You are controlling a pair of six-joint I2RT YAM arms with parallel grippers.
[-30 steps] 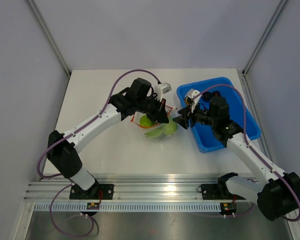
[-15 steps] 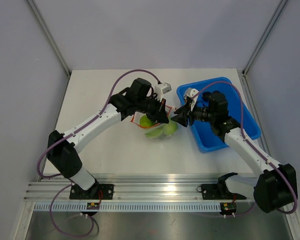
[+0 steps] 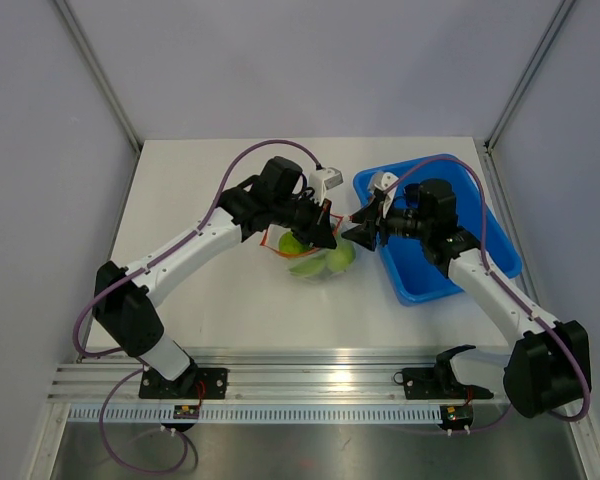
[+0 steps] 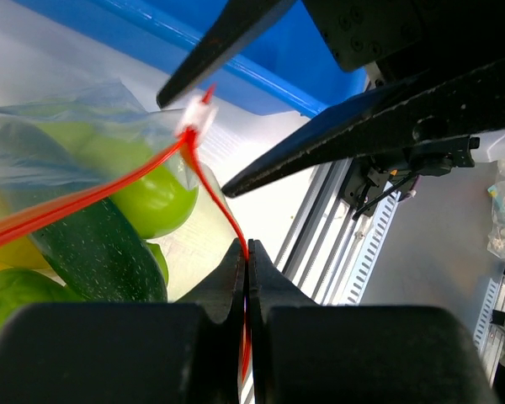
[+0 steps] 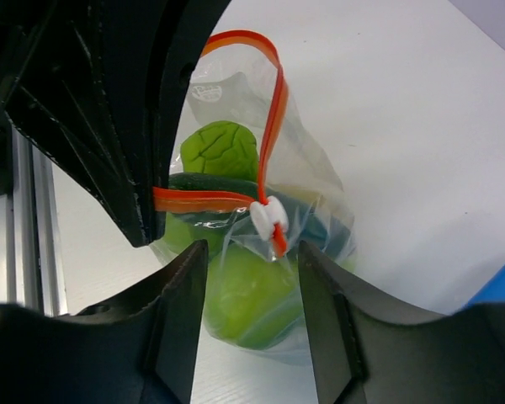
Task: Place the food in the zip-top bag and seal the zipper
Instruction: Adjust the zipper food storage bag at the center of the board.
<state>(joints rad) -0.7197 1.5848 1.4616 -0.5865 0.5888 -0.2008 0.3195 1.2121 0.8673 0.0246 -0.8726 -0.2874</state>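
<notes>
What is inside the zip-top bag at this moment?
Green food shows through the zip-top bag: a pale round piece, a dark speckled piece and a leafy piece. The left tool covers part of the bag; its contents there are hidden.

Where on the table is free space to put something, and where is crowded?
Free: table left of the left arm; strip between zip-top bag and rail. Crowded: left hand and right hand meet between bag and blue tray.

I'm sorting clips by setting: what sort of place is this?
Probably a lab test cell, not a kitchen: a left arm and right arm bolted to an aluminium rail, a white table, plain grey panels walling it in.
</notes>
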